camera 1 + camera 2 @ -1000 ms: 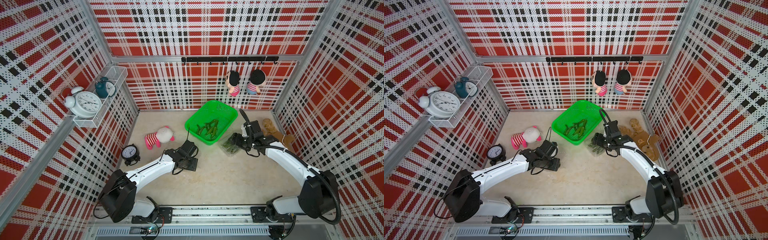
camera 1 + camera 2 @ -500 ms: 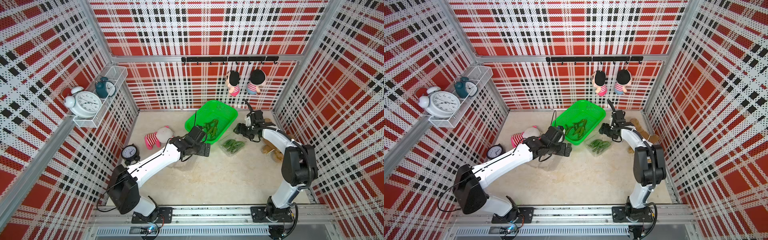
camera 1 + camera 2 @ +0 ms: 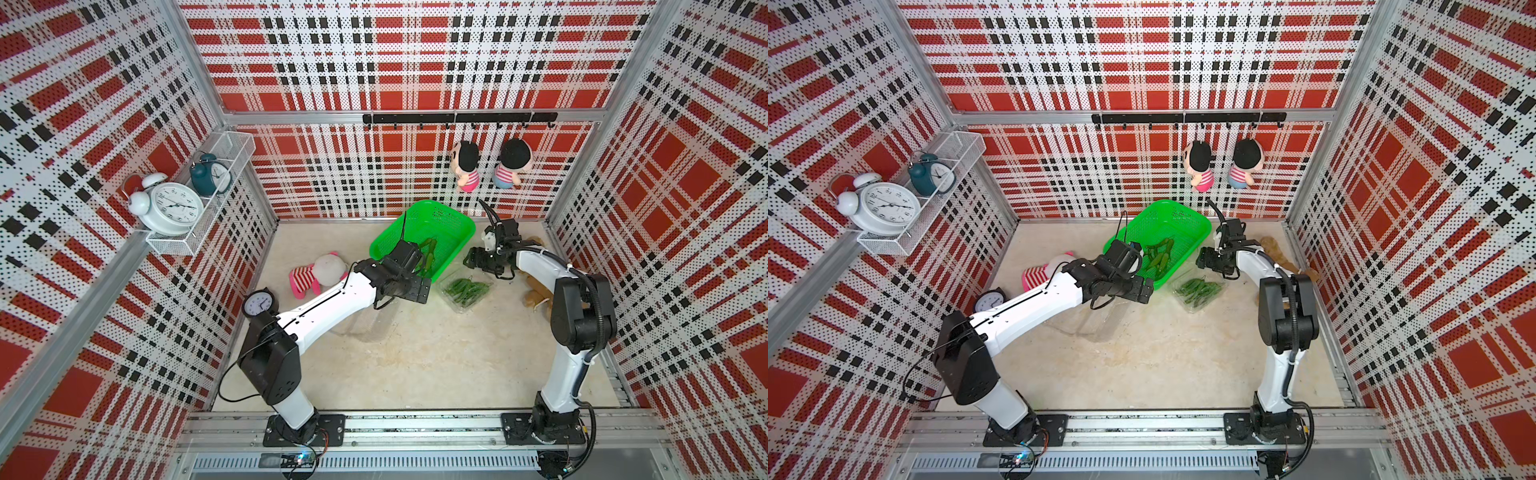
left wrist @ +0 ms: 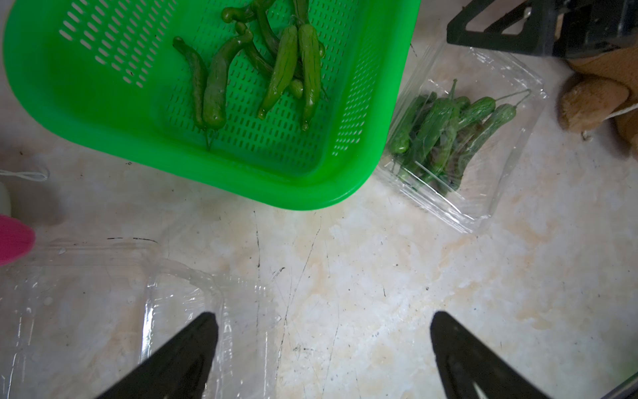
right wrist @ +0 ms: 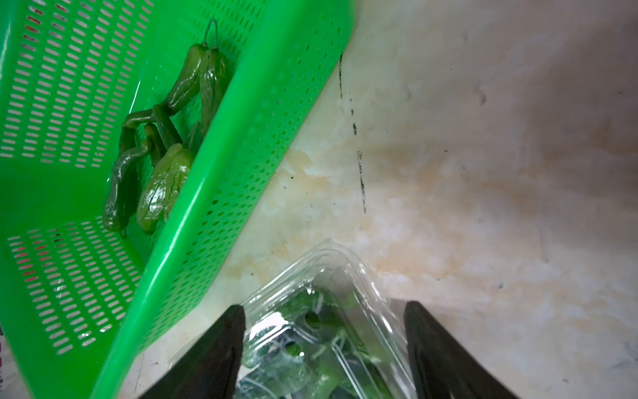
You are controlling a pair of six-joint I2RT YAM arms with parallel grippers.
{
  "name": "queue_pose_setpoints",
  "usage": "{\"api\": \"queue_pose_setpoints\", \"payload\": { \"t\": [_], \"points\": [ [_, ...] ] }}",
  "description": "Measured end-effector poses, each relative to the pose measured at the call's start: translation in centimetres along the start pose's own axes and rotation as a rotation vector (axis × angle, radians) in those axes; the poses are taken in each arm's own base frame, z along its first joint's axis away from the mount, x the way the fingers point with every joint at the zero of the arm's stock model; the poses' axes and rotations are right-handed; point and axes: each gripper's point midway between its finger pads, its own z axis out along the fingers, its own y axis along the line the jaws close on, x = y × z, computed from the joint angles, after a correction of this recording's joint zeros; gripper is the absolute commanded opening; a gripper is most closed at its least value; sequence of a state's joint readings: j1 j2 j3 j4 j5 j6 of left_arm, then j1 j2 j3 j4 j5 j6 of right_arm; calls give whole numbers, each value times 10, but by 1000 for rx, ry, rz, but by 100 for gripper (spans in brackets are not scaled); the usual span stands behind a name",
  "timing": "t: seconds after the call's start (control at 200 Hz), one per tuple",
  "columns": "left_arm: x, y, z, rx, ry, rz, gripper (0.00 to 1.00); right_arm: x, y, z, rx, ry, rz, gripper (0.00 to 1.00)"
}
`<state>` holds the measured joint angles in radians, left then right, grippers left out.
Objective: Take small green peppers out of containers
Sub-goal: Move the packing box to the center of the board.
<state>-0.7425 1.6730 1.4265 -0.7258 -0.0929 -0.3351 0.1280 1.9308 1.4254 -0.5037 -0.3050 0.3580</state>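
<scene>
The lidded clear clamshell [image 3: 466, 291] of small green peppers [image 4: 445, 134] lay just beside the green basket [image 3: 453, 224]. It looked light, flimsy and slick, and was best pinched at its rim. The right gripper [image 5: 324, 305] hovered over it, jaws apart and empty, while the left gripper [image 4: 323, 315] gaped empty above the empty clamshell [image 4: 103, 311].

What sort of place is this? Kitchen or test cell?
Probably a staged robot test cell: plaid perforated walls, left arm and right arm bolted to an aluminium rail, props like alarm clocks and hanging dolls.
</scene>
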Motion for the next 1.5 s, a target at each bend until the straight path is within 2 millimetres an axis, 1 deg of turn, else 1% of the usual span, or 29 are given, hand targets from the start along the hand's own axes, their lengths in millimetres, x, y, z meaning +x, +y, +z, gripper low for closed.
{"api": "queue_pose_setpoints", "payload": {
  "t": [0.12, 0.225, 0.336, 0.401, 0.451, 0.571, 0.691, 0.762, 0.837, 0.872, 0.972, 1.107, 1.258, 1.323, 1.393, 1.503],
  "points": [
    [-2, -6, 7, 8, 9, 10, 98, 12, 1, 6, -31, 25, -6, 70],
    [-2, -9, 9, 11, 15, 18, 98, 30, 3, 10, -68, 55, -2, 69],
    [-2, -11, 12, 19, 21, 30, 98, 43, 10, 6, -96, 67, -11, 69],
    [-4, -13, 14, 26, 23, 38, 98, 50, 20, 3, -108, 74, -30, 69],
    [-5, -16, 15, 33, 23, 43, 98, 57, 31, 2, -123, 84, -52, 69],
    [-7, -24, 19, 49, 25, 68, 98, 76, 61, 7, -156, 120, -119, 69],
    [-7, -29, 22, 61, 31, 87, 99, 94, 84, 11, -179, 155, -168, 69],
    [-6, -29, 25, 60, 35, 97, 98, 106, 92, 14, -188, 176, -180, 70],
    [-6, -30, 29, 62, 34, 103, 99, 114, 96, 16, -193, 188, -181, 71],
    [-6, -30, 30, 65, 33, 104, 100, 116, 96, 16, -194, 188, -177, 72],
    [-3, -29, 34, 70, 33, 109, 97, 116, 96, 9, -191, 175, -159, 73],
    [1, -24, 39, 80, 45, 113, 96, 112, 100, -8, -195, 142, -144, 74],
    [7, -8, 49, 81, 61, 91, 95, 105, 107, -34, -211, 88, -134, 75],
    [7, 0, 54, 72, 68, 78, 95, 104, 109, -41, -215, 71, -128, 75],
    [3, 6, 60, 59, 58, 70, 95, 104, 109, -45, -214, 66, -120, 75],
    [-5, 15, 71, -1, 40, 87, 95, 108, 105, -44, -201, 79, -107, 75]
  ]
}}
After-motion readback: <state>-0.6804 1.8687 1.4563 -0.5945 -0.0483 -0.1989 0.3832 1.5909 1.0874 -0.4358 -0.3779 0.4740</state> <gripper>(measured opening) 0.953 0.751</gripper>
